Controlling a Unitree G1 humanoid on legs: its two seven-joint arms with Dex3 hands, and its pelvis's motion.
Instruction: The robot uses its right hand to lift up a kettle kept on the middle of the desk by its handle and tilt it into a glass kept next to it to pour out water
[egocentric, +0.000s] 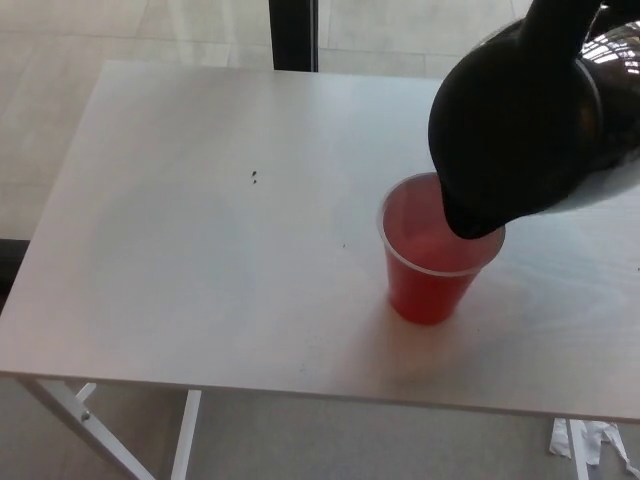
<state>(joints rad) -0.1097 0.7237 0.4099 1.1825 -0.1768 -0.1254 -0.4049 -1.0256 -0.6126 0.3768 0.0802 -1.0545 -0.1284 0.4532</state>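
Note:
A black kettle (515, 135) hangs tilted in the air at the right of the head view. Its spout end dips over the far right rim of a red translucent cup (432, 268) that stands upright on the white desk (200, 250). The kettle's pale grey underside (615, 185) faces right. At the top edge my black right hand (565, 20) merges with the kettle's handle and is shut on it; its fingers cannot be told apart from the handle. No stream of water is visible. My left hand does not show.
A small dark speck (257, 177) marks the desk left of the cup. A black post (294, 35) stands behind the desk's far edge. White desk legs (185, 435) show at the lower left, and scraps of paper (590, 442) lie on the floor at the lower right.

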